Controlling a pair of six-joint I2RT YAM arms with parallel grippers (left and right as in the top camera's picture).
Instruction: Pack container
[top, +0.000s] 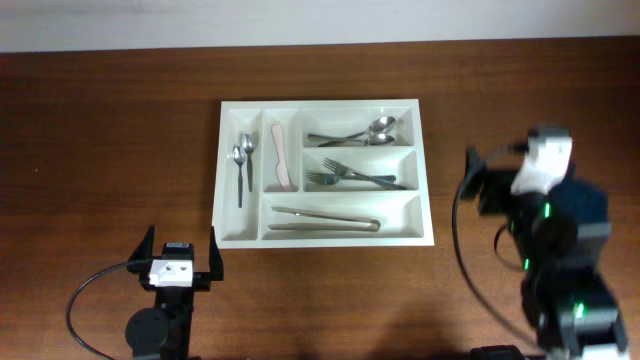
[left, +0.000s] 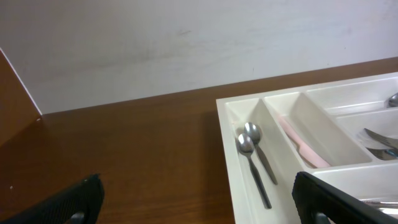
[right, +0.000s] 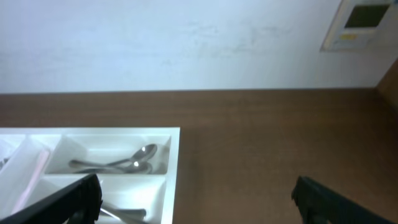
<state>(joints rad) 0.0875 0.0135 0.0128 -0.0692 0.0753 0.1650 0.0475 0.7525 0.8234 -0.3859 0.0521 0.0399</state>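
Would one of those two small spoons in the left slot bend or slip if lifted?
Probably stiff: the spoons look like metal. Likely slippery, being shiny and thin-handled. They lie close together in the tray, so one might nudge the other.

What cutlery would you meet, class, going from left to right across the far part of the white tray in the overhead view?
Two small spoons → pink utensil → two large spoons.

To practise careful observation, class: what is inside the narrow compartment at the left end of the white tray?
Two metal spoons lie side by side in the tray, bowls at the far end. Nothing covers them; only the floor directly beneath them is hidden.
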